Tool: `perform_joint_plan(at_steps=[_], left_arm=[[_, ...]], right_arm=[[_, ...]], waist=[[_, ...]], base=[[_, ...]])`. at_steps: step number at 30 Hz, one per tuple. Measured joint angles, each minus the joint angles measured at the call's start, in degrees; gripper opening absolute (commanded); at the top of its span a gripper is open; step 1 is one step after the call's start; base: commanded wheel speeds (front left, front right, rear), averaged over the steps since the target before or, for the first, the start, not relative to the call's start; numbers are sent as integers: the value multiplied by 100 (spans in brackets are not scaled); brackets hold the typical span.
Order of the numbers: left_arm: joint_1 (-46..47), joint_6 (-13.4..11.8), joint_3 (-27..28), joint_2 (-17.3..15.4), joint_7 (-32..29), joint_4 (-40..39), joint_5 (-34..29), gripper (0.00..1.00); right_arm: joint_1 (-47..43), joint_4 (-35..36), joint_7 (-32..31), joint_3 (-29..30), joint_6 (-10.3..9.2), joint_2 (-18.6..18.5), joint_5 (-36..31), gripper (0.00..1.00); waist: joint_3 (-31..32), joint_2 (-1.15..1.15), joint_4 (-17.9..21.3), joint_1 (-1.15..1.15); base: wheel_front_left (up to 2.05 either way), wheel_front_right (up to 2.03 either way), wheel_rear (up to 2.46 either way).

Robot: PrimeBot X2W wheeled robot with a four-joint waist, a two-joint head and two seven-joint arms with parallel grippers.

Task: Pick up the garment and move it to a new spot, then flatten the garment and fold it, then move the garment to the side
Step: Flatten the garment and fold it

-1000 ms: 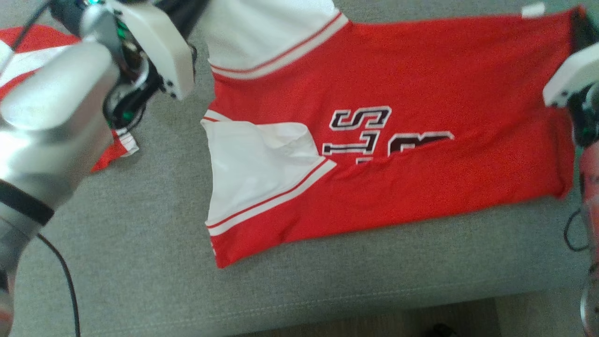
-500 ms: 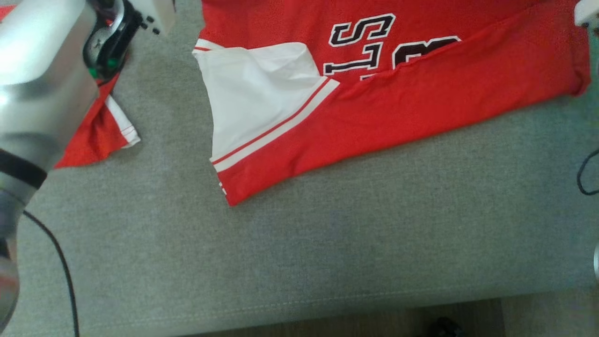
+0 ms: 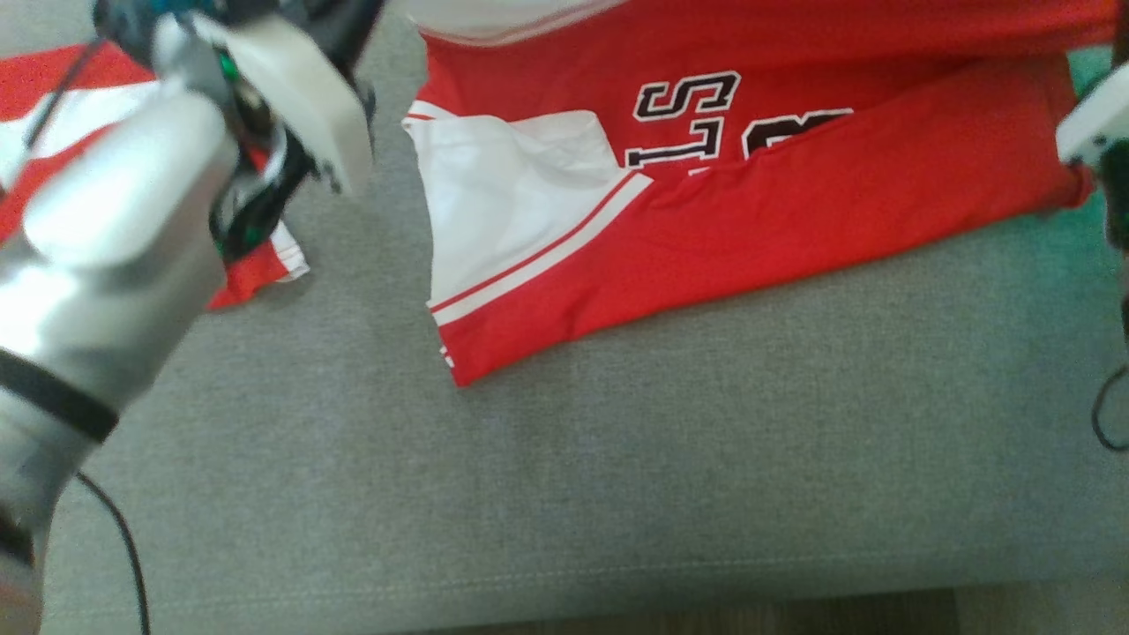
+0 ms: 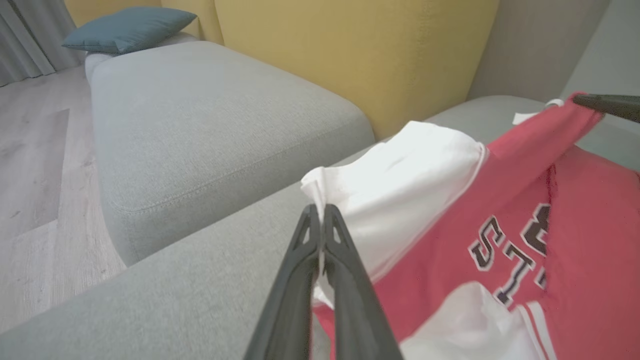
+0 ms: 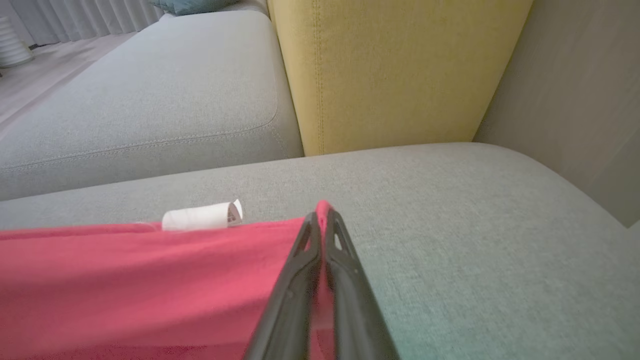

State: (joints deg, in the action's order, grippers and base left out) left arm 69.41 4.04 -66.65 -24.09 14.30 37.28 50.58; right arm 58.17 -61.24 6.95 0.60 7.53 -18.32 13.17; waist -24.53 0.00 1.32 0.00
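Note:
The garment (image 3: 794, 203) is red with white sleeves and black lettering, and it lies partly folded on the grey sofa seat (image 3: 617, 476). My left gripper (image 4: 320, 212) is shut on the edge of a white sleeve (image 4: 400, 175) and holds it up off the seat. My right gripper (image 5: 322, 215) is shut on a red corner of the garment (image 5: 150, 270) near its white tag (image 5: 202, 216). In the left wrist view the right gripper's dark finger (image 4: 607, 105) holds that raised corner. The head view shows my left wrist (image 3: 291, 106) and right wrist (image 3: 1094, 132) beside the garment.
Another red and white cloth (image 3: 256, 273) lies under my left arm. A yellow back cushion (image 5: 395, 75) stands behind the seat, with a second grey seat (image 4: 200, 120) and a blue pillow (image 4: 130, 27) beyond. The sofa's front edge (image 3: 564, 586) is close, and a black cable (image 3: 123, 547) hangs at the left.
The garment has shifted up in the head view. Both grippers stay shut on the garment, and its near fold looks the same.

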Motion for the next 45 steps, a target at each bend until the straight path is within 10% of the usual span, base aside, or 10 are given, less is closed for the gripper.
perform_joint_plan(at_steps=[14,35,36,37,38,40,41,45], left_arm=[[-1473,-401,-695,-939,-678,-2265,-64,0],[-2214,-600,-857,-912,-1073,-2558,-261,0],[-2251,-600,-859,-883,-1072,-2532,-260,0],[-2269,-600,-860,-844,-1072,-2491,-260,0],[-2281,-600,-860,-813,-1068,-2459,-260,8],[-2314,-605,-859,-787,-1062,-2407,-260,85],[-2348,-617,-859,-784,-1001,-2356,-260,100],[-2411,-788,-760,-776,-765,-2210,-207,100]], right_arm=[[-1019,125,-842,-815,0,-489,711,0],[-1674,749,-2338,-1755,0,-948,1261,0],[-1674,775,-2380,-1768,0,-960,1273,24],[-1673,818,-2406,-1788,0,-970,1276,100],[-1674,851,-2432,-1790,0,-969,1304,100],[-1675,887,-2385,-1736,0,-970,1305,100],[-1674,913,-2218,-1605,0,-976,1271,100],[-1675,1028,-1809,-1395,0,-950,1000,100]], waist=[[596,0,-259,0],[685,0,-160,0],[693,0,-152,0],[703,0,-144,0],[715,0,-135,0],[751,0,-119,0],[795,0,-105,0],[913,0,-83,0]], base=[[0,0,0],[0,0,0],[0,0,0],[0,0,0],[0,0,0],[0,0,0],[0,0,0],[0,0,0]])
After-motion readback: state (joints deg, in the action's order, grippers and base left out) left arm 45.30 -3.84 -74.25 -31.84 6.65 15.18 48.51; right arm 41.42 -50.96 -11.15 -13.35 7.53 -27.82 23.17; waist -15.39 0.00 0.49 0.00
